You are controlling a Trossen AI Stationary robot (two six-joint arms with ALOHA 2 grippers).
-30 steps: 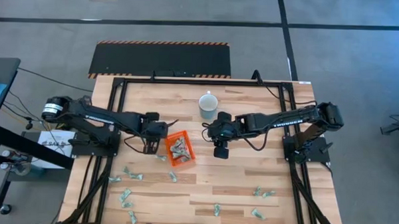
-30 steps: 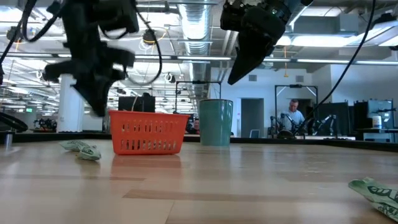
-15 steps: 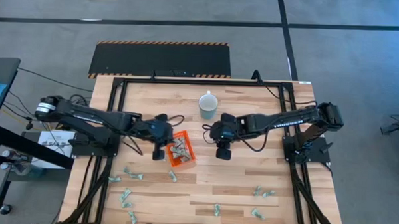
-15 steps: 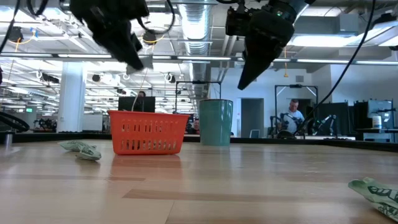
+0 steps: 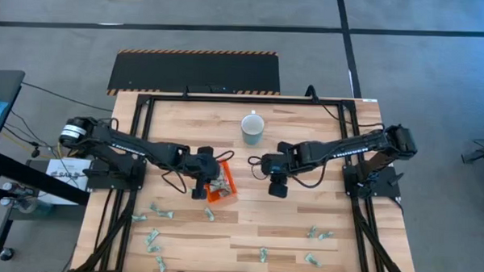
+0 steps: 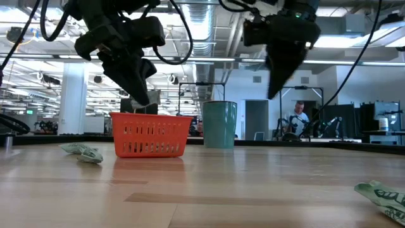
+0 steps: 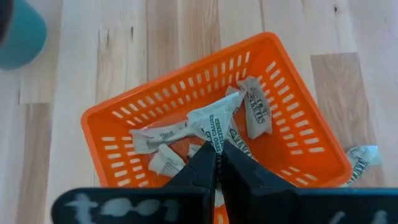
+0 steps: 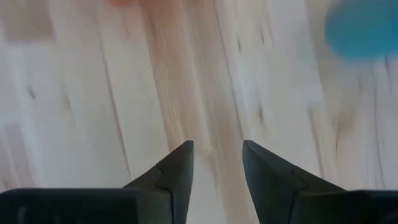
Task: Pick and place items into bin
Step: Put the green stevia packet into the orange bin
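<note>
The orange bin (image 5: 227, 181) (image 6: 152, 136) stands left of the table's middle and holds several wrapped items (image 7: 161, 137). My left gripper (image 5: 211, 178) (image 6: 143, 101) hangs just above it, shut on one crinkled green-and-white item (image 7: 214, 121). To the bin's right, my right gripper (image 5: 274, 179) (image 8: 217, 149) hangs open over bare wood, fingers pointing steeply down with nothing between them. More items lie loose near the front edge (image 5: 154, 212) (image 5: 319, 232) (image 6: 82, 152). My left gripper pinches one end of the wrapped item (image 7: 216, 142) between its two fingertips. The fingers slant down from the table's left side. The rest of the item sticks out past the tips, lifted clear above the pieces lying in the bin (image 7: 292, 124).
A pale blue mug (image 5: 252, 127) (image 6: 220, 123) stands behind the bin toward the far edge. Loose items are scattered along the near left (image 5: 151, 239) and near right (image 5: 310, 258) (image 6: 380, 193). Bare wood lies between the bin and the right arm's base.
My left gripper has gone from the bin's left side toward the table's right, over the bin, carrying the item; it has tipped less steeply down and stayed shut. My right gripper has drifted toward the table's right edge and tipped more steeply down, staying open.
</note>
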